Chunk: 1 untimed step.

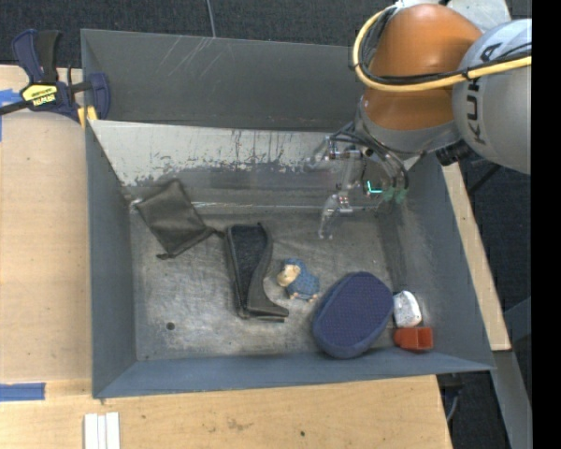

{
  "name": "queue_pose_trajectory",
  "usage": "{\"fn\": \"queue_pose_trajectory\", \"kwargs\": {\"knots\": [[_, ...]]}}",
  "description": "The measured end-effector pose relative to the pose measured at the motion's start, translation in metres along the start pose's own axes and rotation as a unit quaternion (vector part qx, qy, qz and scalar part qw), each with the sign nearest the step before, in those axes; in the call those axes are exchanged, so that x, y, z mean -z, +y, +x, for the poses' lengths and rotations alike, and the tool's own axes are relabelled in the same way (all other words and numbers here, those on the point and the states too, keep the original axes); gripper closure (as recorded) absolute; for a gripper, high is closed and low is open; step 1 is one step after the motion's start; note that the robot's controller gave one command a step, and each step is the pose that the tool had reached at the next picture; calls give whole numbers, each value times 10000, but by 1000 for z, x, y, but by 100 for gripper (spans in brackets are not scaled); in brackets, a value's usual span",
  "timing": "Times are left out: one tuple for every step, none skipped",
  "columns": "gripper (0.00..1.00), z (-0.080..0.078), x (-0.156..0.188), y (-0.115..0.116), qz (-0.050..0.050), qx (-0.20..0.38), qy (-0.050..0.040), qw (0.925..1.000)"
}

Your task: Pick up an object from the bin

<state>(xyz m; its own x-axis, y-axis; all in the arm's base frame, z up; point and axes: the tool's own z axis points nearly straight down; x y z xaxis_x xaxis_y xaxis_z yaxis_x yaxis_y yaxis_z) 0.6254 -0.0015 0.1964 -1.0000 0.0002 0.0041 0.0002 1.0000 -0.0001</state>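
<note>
Gripper (pixel 355 206) low near bin's (pixel 112 251) back-right wall, above bare floor; spread or pressed together, cannot tell. "KU" readable on arm (pixel 491 110). Nearest: blue-and-cream piece (pixel 296 281), dark blue oval pad (pixel 352 313); leftward, black case (pixel 248 269).

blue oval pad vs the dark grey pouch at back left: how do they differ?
The pad is blue and oval; the pouch is dark grey and roughly square. The pad lies front right; the pouch lies back left. The pad lies on the bin floor; the pouch leans partly up against the back wall.
</note>
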Motion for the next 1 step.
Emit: {"fn": "queue_pose_trajectory", "kwargs": {"knots": [[0,74,-124,43,0,130,-87,9999]]}}
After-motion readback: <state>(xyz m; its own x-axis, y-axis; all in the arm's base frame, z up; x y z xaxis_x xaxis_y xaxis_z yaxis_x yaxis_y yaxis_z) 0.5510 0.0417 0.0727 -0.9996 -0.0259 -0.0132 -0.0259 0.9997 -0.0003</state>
